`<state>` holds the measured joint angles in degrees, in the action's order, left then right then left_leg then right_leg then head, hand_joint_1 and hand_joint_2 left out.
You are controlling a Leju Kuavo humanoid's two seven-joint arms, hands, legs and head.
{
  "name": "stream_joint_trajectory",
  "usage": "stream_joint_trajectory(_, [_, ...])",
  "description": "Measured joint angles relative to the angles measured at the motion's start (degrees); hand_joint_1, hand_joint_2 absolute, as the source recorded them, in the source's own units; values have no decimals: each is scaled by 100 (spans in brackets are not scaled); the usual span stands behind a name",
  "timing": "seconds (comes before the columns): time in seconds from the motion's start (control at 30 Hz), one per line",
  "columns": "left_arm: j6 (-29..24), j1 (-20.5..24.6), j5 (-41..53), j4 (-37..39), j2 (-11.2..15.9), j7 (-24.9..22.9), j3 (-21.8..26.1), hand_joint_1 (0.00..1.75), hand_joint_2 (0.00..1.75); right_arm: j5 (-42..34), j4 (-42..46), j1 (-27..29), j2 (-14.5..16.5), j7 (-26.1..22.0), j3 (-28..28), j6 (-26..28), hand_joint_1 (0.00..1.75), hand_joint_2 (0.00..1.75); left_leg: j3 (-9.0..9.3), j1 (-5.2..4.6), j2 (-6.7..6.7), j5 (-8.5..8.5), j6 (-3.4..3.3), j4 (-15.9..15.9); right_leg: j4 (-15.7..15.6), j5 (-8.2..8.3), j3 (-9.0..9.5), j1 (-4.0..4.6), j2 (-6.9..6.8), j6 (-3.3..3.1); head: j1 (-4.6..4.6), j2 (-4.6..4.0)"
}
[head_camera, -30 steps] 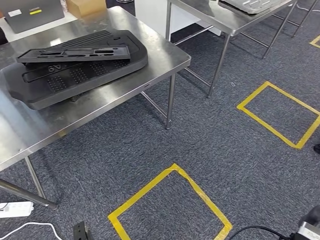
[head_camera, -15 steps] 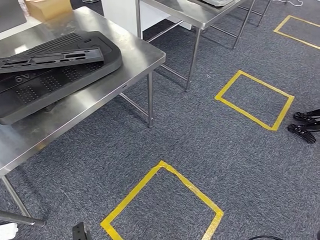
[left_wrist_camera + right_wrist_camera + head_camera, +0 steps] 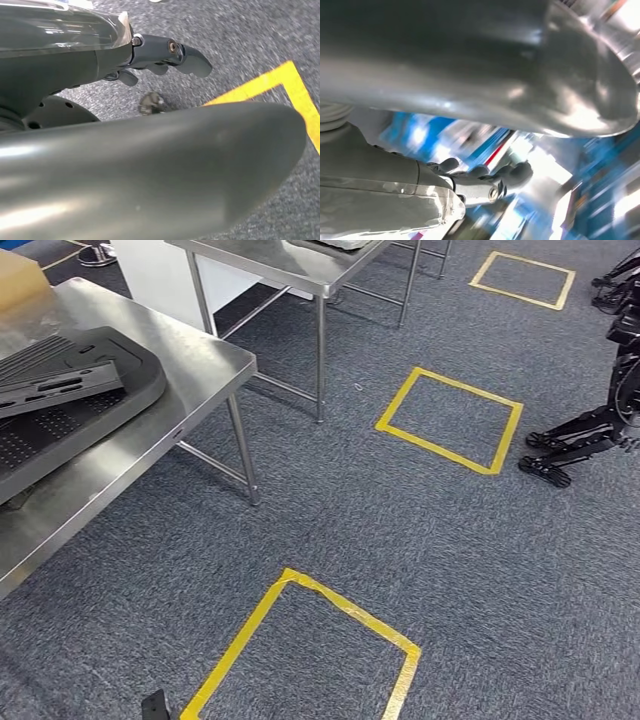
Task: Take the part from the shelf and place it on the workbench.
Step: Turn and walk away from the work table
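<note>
The black part (image 3: 68,400) lay flat on the steel counter (image 3: 196,365), toward its far right corner. The left hand (image 3: 162,55) hung over carpet, fingers (image 3: 188,57) extended, holding nothing. The right hand (image 3: 490,182) showed loosely curled fingers (image 3: 520,172), apparently empty amid blur.

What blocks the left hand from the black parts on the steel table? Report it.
Nothing visible does. The left hand hangs over the carpet, holding nothing. The black parts lie on the steel table, uncovered.
</note>
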<state>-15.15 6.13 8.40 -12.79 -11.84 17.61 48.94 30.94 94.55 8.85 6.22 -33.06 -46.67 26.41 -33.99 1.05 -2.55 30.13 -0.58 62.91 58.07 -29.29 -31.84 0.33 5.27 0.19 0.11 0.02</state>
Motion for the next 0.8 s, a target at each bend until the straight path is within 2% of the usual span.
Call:
stream_joint_trajectory(0.03, [-5,-5,1,0,1,-11,18,0,0,117,-252,-92,27,-44,-310,-17,0,0,71,3,-85,-36,-6,-174,17,-11,-17,-9,57,31,3,0])
stream_joint_trajectory(0.07, [-12,-5,-1,0,1,-26,31,0,0,233,-511,-182,39,-74,-595,-13,0,0,98,-3,-115,-3,-15,-228,20,-11,-40,-20,113,65,4,0])
stream_joint_trajectory(0.1, [-17,-3,-1,0,1,-39,42,0,0,338,-795,-268,41,-97,-870,23,0,0,114,-10,-82,8,-31,-265,13,-3,-57,-35,167,94,3,0])
stream_joint_trajectory(0.13, [-22,2,-1,0,-4,-51,50,0,0,432,-1125,-352,34,-113,-1159,86,0,0,123,-8,-37,0,-57,-280,11,-10,-61,-42,156,126,2,0])
stream_joint_trajectory(0.2, [-33,6,-1,0,-11,-59,67,0,0,514,-1830,-534,-9,-108,-1677,219,0,0,170,9,74,-7,-117,-330,193,-129,-135,-36,-83,194,17,0])
stream_joint_trajectory(0.23, [-43,2,-1,0,-14,-57,76,0,0,480,-2267,-652,-60,-46,-1921,224,0,0,195,13,148,-5,-140,-352,452,-262,-259,-41,-250,231,24,0])
stream_joint_trajectory(0.27, [-52,-4,-1,0,-11,-54,85,0,0,398,-2694,-764,-110,37,-2115,195,0,0,213,7,224,6,-159,-362,807,-418,-444,-56,-376,265,30,0])
stream_joint_trajectory(0.3, [-59,-9,-1,0,-10,-51,94,0,0,298,-3124,-856,-161,130,-2294,149,0,0,225,1,302,18,-168,-365,1189,-557,-655,-81,-432,291,29,0])
stream_joint_trajectory(0.33, [-67,-12,-1,0,-8,-47,102,0,0,206,-3559,-921,-205,215,-2464,127,0,0,233,-4,372,33,-170,-365,1478,-625,-826,-104,-458,311,29,0])
stream_joint_trajectory(0.37, [-70,-12,-1,0,-8,-46,115,0,0,146,-3931,-959,-241,274,-2604,157,0,0,245,-7,433,52,-167,-365,1573,-586,-900,-123,-475,327,29,0])
stream_joint_trajectory(0.4, [-74,-13,-1,0,-8,-46,131,0,0,117,-4268,-983,-279,321,-2727,222,0,0,266,-9,488,74,-157,-365,1446,-443,-861,-136,-496,338,29,0])
stream_joint_trajectory(0.43, [-78,-13,-1,0,-7,-45,149,0,0,105,-4583,-1015,-323,362,-2827,310,0,0,299,-9,545,101,-139,-365,1117,-225,-717,-143,-537,344,28,0])
stream_joint_trajectory(0.47, [-83,-13,-1,0,-7,-45,166,0,0,105,-4877,-1050,-365,403,-2912,412,0,0,336,-9,601,131,-114,-367,725,-34,-530,-138,-640,346,27,0])
stream_joint_trajectory(0.5, [-91,-14,-1,0,-6,-45,179,0,0,132,-5140,-1088,-397,452,-2976,527,0,0,368,-18,652,163,-80,-363,388,98,-373,-110,-734,325,26,0])
stream_joint_trajectory(0.53, [-98,-12,-1,0,-5,-46,187,0,0,174,-5384,-1126,-425,519,-3024,650,0,0,395,-25,702,189,-47,-364,173,159,-274,-79,-808,294,22,0])
stream_joint_trajectory(0.57, [-104,-8,-1,0,-4,-48,192,0,0,227,-5603,-1150,-448,601,-3059,765,0,0,415,-31,749,208,-17,-369,96,149,-241,-44,-846,258,19,0])
stream_joint_trajectory(0.63, [-109,6,-3,0,-4,-50,199,0,0,338,-5968,-1167,-512,778,-3106,964,0,0,466,-21,837,245,43,-390,75,137,-235,-17,-759,169,14,0])
stream_joint_trajectory(0.67, [-109,13,-3,0,-4,-49,201,0,0,391,-6119,-1166,-541,869,-3120,1041,0,0,488,-9,807,286,70,-365,51,139,-212,-21,-706,126,12,0])
stream_joint_trajectory(0.73, [-113,13,-1,0,2,-40,210,0,0,494,-6380,-1201,-587,1065,-3134,1158,0,0,373,1,606,500,94,-24,1,148,-160,-41,-596,32,2,0])
stream_joint_trajectory(0.8, [-121,-3,2,0,14,-30,230,0,0,613,-6633,-1250,-599,1293,-3132,1233,0,0,-15,-14,388,819,78,737,-3,139,-146,-30,-463,-27,-5,0])
